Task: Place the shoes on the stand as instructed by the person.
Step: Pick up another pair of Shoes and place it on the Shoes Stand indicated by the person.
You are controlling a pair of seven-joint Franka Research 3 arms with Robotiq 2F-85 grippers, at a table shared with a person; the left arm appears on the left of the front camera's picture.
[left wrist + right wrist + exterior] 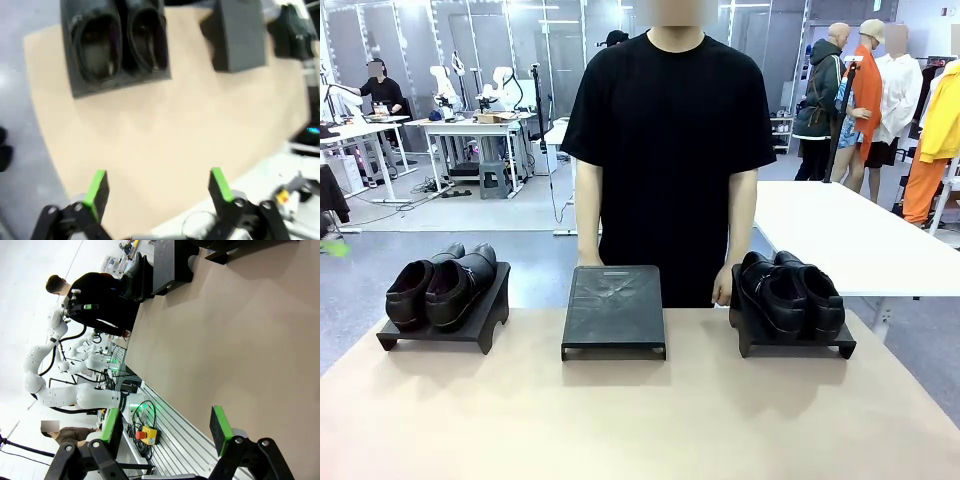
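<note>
Shoes, glossy black leather, rounded toes: four counted, in two pairs. The left pair [442, 285] sits side by side on a low black stand [480, 325] at the robot's left end of the table, toes pointing toward the table's far edge. The right pair [792, 292] sits on a second low black stand [798, 346] at the right end, toes pointing toward the far left.

Stands, black, low, with short legs: three counted. The middle stand [614, 310] carries nothing; its flat top shows faint scuff lines. All three rest in a row along the far half of the light tan tabletop [640, 420], well apart from one another.

Person in a plain black short-sleeved T-shirt [669, 150]: one, standing at the far edge behind the middle stand, arms down, one hand [722, 292] just beside the right stand.

Left wrist view, blurred: the left pair [117, 42] seen from above, showing dark insides, on its stand [120, 82]; the middle stand [237, 35] to its right. The left gripper [159, 187] hangs above bare tabletop, green-padded fingers [97, 190] spread wide, nothing between them.

Right wrist view, rolled sideways: the right gripper [167, 427] with fingers [219, 430] likewise spread wide and holding nothing, above the table's near edge; the left arm [60, 390], white and jointed, shows beyond the table, with stands near the top edge.
</note>
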